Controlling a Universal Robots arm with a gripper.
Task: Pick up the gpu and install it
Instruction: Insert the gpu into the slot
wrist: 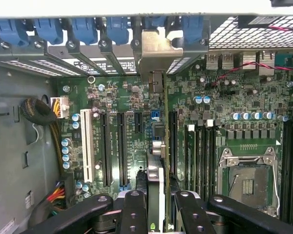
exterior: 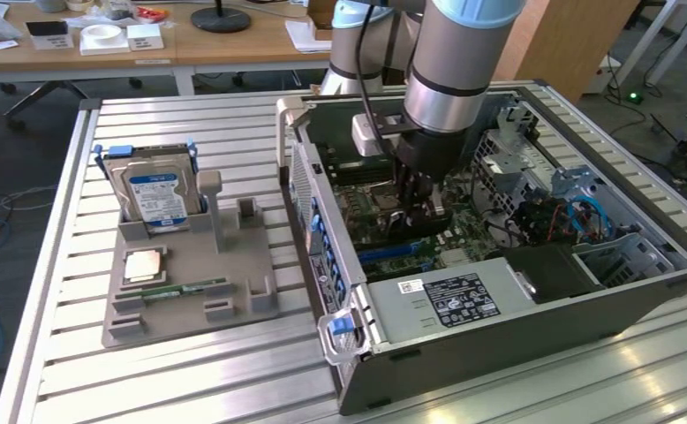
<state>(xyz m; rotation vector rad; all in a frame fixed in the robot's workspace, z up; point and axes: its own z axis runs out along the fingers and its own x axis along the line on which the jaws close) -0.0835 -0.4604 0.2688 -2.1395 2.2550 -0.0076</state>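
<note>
While clamped in the gripper (wrist: 159, 197), the gpu (wrist: 157, 151) stands over the motherboard (wrist: 119, 97).

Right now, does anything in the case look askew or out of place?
Nothing stands out. The gpu sits straight in the gripper, parallel to the slots, with its bracket up against the case's rear wall.

Exterior view overlooks the whole case (exterior: 497, 349) from above; wrist view faces its motherboard (wrist: 136, 105) closely.
</note>
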